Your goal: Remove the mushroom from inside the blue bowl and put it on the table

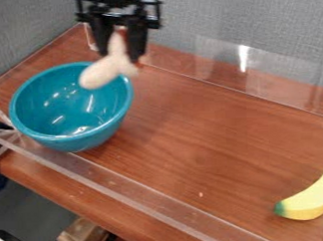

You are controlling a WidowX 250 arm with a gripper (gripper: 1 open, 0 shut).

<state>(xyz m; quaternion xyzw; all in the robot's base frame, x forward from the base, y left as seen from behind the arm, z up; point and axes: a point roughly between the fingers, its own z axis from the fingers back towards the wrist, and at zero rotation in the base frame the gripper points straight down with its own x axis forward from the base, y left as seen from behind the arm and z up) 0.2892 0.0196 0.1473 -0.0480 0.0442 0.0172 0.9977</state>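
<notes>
The mushroom (109,70) shows a thick cream-white stem tilting down to the left, its cap end (tucked up between the fingers) hardly visible. It hangs in the air above the far right rim of the blue bowl (64,111), clear of the glossy teal inside. The black gripper (123,49) points down, clamped on the mushroom. Well right of the bowl, a yellow banana (308,198) lies on the wood-grain table (205,131).

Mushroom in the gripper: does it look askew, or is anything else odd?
The mushroom hangs tilted from the gripper, sticking out sideways over the blue bowl's rim. Nothing is spilled or damaged; the banana lies far off.
</notes>
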